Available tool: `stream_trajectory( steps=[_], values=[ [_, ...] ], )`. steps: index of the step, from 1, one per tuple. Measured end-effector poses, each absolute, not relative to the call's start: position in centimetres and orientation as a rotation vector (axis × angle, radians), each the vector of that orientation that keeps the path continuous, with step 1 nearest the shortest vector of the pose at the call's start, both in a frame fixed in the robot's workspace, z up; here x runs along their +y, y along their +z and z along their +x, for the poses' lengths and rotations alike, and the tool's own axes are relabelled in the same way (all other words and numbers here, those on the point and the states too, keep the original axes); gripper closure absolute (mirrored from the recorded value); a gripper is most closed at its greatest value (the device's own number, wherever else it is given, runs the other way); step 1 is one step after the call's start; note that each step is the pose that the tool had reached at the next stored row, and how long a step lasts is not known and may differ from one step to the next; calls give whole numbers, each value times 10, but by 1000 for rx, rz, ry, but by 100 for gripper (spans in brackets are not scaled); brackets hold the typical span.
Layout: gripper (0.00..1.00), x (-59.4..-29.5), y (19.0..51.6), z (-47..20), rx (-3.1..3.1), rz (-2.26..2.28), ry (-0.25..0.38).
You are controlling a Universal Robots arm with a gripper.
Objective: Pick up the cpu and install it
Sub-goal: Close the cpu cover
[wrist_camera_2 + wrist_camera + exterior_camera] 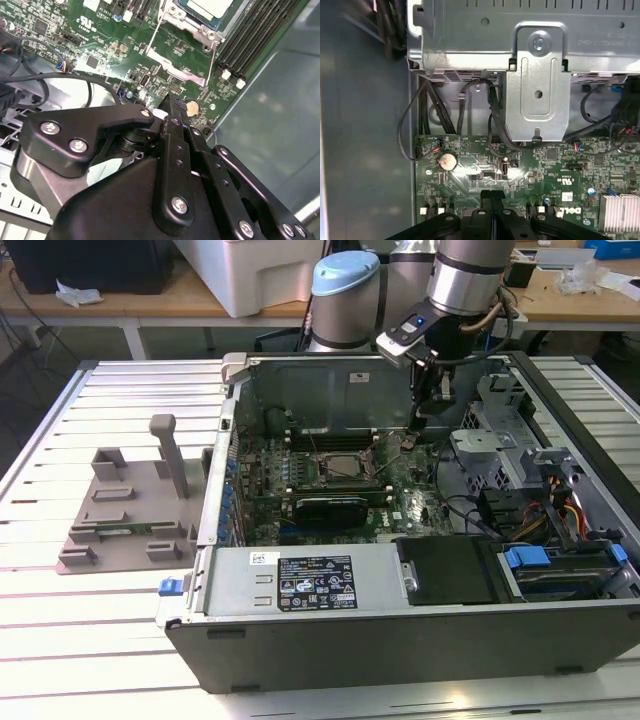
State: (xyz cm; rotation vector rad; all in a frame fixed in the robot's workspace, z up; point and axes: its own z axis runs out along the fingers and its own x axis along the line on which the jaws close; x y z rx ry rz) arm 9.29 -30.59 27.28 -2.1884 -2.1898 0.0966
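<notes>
The cpu (210, 6), a flat silver-grey square, lies in the motherboard socket, with the socket's metal frame (199, 29) around it. In the exterior view the cpu (344, 466) sits mid-board inside the open computer case. My gripper (428, 420) hangs over the board's far corner, toward the exterior view's right of the socket and apart from it. Both wrist views show the black fingers (485, 199) pressed together with nothing between them. The gripper tip (175, 107) hovers just above a coin battery (192, 106).
A grey metal bracket (537, 85) and drive cage with black cables (427, 107) stand beside the board edge. Memory slots (255, 35) flank the socket. A silver heatsink (620, 212) is on the board. A grey fixture (130, 510) sits on the table at the exterior view's left.
</notes>
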Motion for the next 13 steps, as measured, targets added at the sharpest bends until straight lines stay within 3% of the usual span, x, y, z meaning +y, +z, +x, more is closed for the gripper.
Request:
stream_trajectory(
  steps=[13],
  values=[
    [89,-306,247,79,-2189,-2187,93]
  ],
)
